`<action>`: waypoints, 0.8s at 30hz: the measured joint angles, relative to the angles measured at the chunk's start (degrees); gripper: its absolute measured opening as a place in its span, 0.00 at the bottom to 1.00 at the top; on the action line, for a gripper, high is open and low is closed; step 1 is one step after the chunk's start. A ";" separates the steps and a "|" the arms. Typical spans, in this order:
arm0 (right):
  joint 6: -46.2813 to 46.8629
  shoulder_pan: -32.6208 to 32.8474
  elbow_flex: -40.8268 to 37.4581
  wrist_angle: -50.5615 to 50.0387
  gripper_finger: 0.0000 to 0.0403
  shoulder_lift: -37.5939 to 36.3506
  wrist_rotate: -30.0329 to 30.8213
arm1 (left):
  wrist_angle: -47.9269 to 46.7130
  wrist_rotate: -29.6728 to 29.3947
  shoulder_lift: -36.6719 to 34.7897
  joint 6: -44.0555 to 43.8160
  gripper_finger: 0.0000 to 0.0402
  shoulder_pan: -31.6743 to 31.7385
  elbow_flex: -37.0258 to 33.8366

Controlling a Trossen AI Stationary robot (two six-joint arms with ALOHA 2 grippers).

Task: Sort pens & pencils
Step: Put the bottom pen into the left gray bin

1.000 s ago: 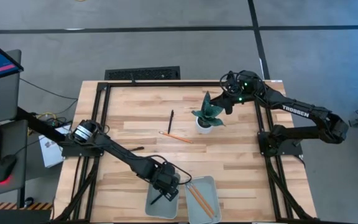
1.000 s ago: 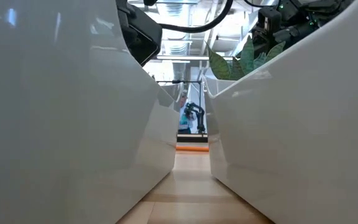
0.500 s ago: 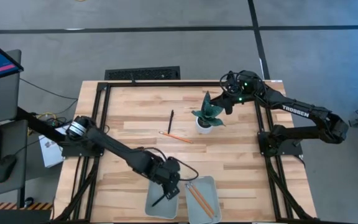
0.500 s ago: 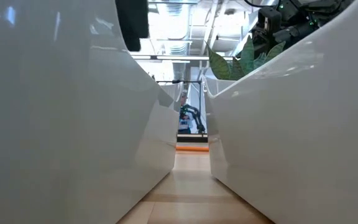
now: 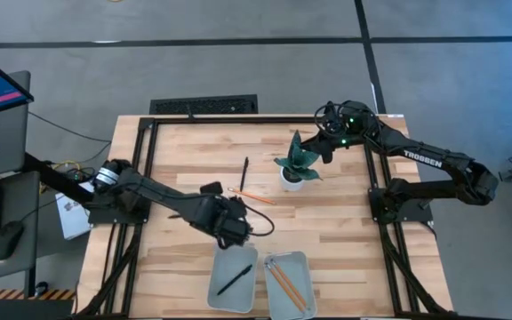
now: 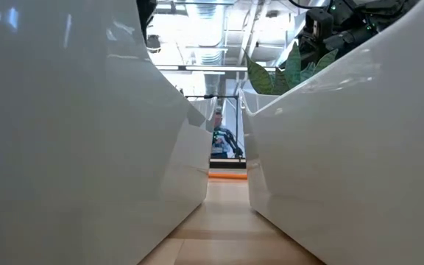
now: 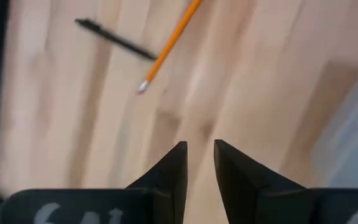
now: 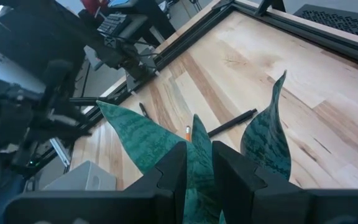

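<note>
One pen lies in the left tray

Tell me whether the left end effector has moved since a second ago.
Yes. In the high view the left end effector has pulled back from over the left grey plastic tray, toward the table's middle, leaving a thin black pen inside it.

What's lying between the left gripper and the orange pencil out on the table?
Nothing: in the left wrist view, only bare wood lies between the left gripper and the orange pencil. A black pen lies just beyond, touching the pencil.
</note>
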 joint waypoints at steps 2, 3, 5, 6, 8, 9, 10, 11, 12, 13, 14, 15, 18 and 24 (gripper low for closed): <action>0.00 0.00 0.00 0.00 0.24 0.00 0.04 | -2.77 0.44 0.00 3.26 0.18 1.32 0.00; 0.00 0.00 0.00 0.04 0.24 0.00 0.07 | -3.78 0.91 0.00 5.14 0.18 2.02 0.00; 0.00 0.00 0.00 0.07 0.24 0.00 0.15 | -4.03 2.32 -0.03 9.34 0.18 3.35 -0.02; 0.00 -0.03 0.00 0.07 0.24 0.00 0.15 | -3.58 2.92 -0.21 11.53 0.18 3.97 -0.20; 0.00 -0.13 0.00 0.07 0.24 0.00 0.17 | -2.31 5.05 -0.34 15.64 0.18 5.30 -0.39; 0.00 -0.12 0.00 0.08 0.24 0.00 0.16 | -2.08 5.95 -0.49 17.42 0.18 5.91 -0.44; 0.00 -0.11 0.00 0.16 0.24 0.00 0.17 | -2.06 6.69 -0.63 18.80 0.18 6.58 -0.46; -0.02 -0.12 0.00 0.24 0.24 0.00 0.17 | -2.09 7.26 -0.81 19.89 0.18 7.22 -0.46; -0.02 -0.13 0.00 0.29 0.24 0.00 0.17 | -2.12 7.75 -1.00 20.85 0.18 7.87 -0.46; -0.02 -0.11 0.00 0.33 0.24 0.00 0.17 | -2.23 8.02 -1.23 21.58 0.18 8.40 -0.53; -0.02 -0.11 0.00 0.40 0.24 0.00 0.17 | -2.27 8.26 -1.55 22.24 0.18 8.96 -0.68; -0.02 -0.13 0.00 0.43 0.24 0.00 0.17 | -2.15 8.68 -2.09 22.91 0.18 9.53 -0.87; -0.08 -0.13 0.00 0.30 0.24 0.00 0.19 | 0.19 9.59 -5.26 23.75 0.18 10.99 -3.68; -0.52 -0.20 0.00 0.25 0.24 0.00 0.88 | 9.90 11.67 -15.17 21.56 0.18 14.49 -14.84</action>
